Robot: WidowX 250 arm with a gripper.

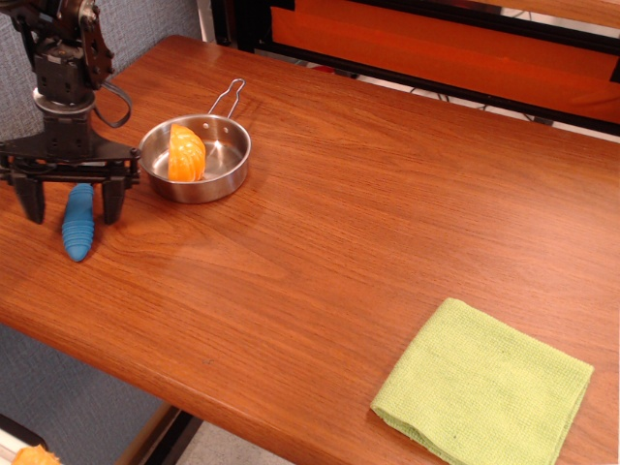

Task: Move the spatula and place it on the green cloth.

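The spatula [78,225] lies on the wooden table at the far left; only its ribbed blue handle shows, its metal bowl is hidden behind the gripper. My gripper [73,206] is open, its two black fingers straddling the upper part of the blue handle, one on each side, just above or at the table. The green cloth [482,382] lies flat at the table's near right corner, far from the gripper.
A small steel pan [225,175] with a wire handle holds an orange piece [186,153] just right of the gripper. The table's front edge [145,383] runs close below the spatula. An orange panel stands behind the table.
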